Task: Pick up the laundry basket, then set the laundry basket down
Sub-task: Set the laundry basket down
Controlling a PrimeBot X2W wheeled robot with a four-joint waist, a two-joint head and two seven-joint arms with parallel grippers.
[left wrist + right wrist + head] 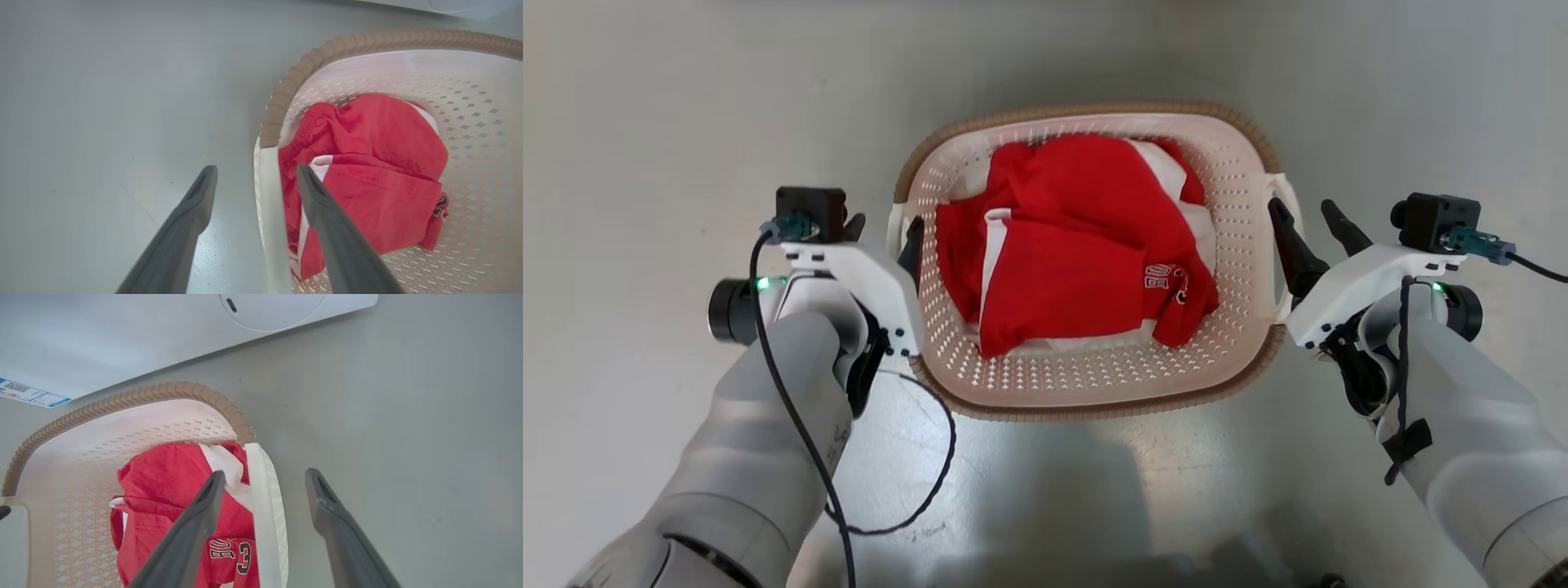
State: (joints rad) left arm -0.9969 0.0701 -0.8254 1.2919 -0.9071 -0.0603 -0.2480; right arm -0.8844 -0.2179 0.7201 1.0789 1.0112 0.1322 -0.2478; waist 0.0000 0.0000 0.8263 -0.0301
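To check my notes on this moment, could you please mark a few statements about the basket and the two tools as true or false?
1. The laundry basket holds a red and white garment. True.
2. The left tool is shut on a handle. False: its jaws stand open, one finger on each side of the white handle.
3. The right tool is open astride the other handle. True.
4. The basket stands on a table. False: it stands on the grey floor.
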